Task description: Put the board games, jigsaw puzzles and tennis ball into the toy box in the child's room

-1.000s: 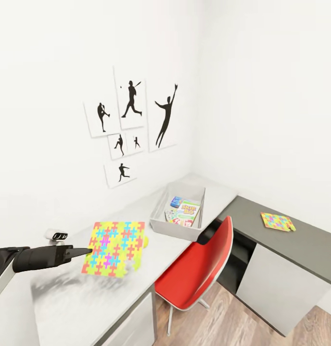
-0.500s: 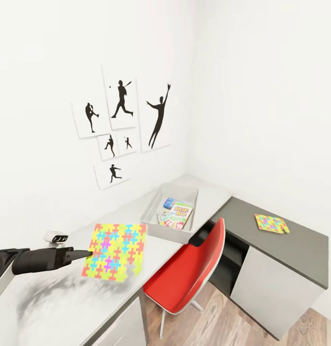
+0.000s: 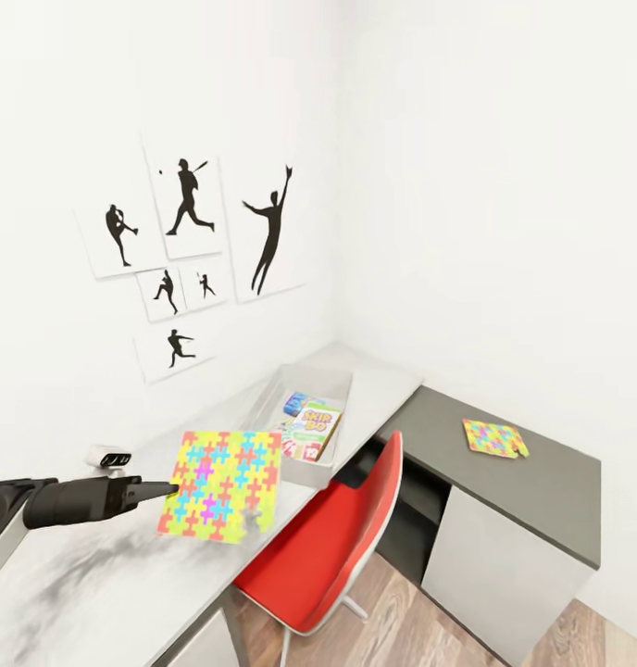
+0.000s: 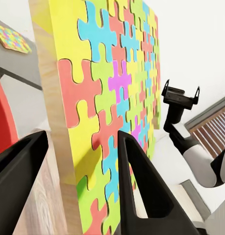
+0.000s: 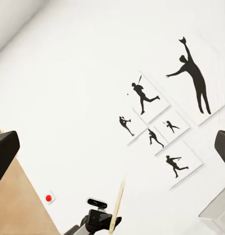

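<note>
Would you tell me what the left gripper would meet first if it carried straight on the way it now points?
Apart from the jigsaw puzzle it already holds, the left gripper points over the white table towards the red chair. The chair's back probably comes first, though depth is unclear and it may pass above.

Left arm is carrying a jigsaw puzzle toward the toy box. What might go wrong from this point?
1. The left gripper pinches the held jigsaw puzzle only at one edge, upright; it could slip or swing out.
2. The toy box already holds board games, so the puzzle may land propped on them.
3. The red chair stands close under the desk edge and could catch the base.
</note>
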`<state>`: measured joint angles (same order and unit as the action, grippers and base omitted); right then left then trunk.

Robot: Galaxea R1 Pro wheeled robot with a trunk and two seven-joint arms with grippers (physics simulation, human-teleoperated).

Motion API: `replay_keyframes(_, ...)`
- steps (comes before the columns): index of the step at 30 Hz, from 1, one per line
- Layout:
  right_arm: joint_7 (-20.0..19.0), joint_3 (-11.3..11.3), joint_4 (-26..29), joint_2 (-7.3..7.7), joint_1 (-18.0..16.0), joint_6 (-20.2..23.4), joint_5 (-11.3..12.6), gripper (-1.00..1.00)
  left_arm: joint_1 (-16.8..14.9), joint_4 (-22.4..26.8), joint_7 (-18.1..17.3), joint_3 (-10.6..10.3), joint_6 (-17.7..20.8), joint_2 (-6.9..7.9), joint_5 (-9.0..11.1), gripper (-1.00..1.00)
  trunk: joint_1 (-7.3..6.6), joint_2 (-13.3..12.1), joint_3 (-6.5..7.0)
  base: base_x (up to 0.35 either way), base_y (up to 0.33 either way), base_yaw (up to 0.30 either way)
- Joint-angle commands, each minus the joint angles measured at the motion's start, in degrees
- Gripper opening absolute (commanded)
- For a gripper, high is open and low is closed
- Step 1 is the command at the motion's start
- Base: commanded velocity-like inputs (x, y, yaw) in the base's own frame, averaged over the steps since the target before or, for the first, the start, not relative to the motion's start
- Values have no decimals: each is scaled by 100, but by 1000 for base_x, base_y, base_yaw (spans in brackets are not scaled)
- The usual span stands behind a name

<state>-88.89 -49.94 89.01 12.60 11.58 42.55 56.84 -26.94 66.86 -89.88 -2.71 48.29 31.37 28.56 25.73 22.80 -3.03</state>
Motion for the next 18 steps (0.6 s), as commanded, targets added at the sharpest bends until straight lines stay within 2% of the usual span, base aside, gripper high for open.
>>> replay_keyframes(1, -5, 2, 1, 5, 2, 60, 20, 100, -6, 26, -12, -21, 90, -1, 26, -100, 6, 12, -3, 90, -94, -173)
replay_keyframes(6, -5, 2, -1, 13, 2, 60, 15, 100, -51, 100, -12, 2, 305, -55, 22, -100, 6, 12, 39, 36, -38, -175)
replay_keyframes(8, -5, 2, -4, 14, 2, 60, 13, 100, -93, 110, -12, 8, 665, -91, 7, -100, 6, 12, 55, 8, -8, -178)
replay_keyframes(11, -5, 2, -6, 15, 2, 60, 12, 100, -212, 83, -12, 21, 987, -152, -11, -100, 6, 12, 77, 3, -3, -161)
replay_keyframes(13, -5, 2, -6, 15, 2, 60, 11, 100, -576, -16, 32, 28, 1068, -304, -11, -100, 6, 12, 82, 1, -1, -59)
replay_keyframes(15, -5, 2, -6, 15, 2, 60, 11, 100, -824, -158, 319, 48, 1098, -461, -9, -100, 6, 12, 84, 0, 0, -27)
replay_keyframes(17, -5, 2, -6, 15, 2, 60, 11, 100, -1039, -305, 650, 58, 1118, -636, -6, -100, 6, 12, 85, 0, 0, -14)
replay_keyframes(18, -5, 2, -6, 15, 2, 60, 11, 100, -1244, -454, 1023, 63, 1124, -829, -7, -100, 6, 12, 86, 0, 0, -6)
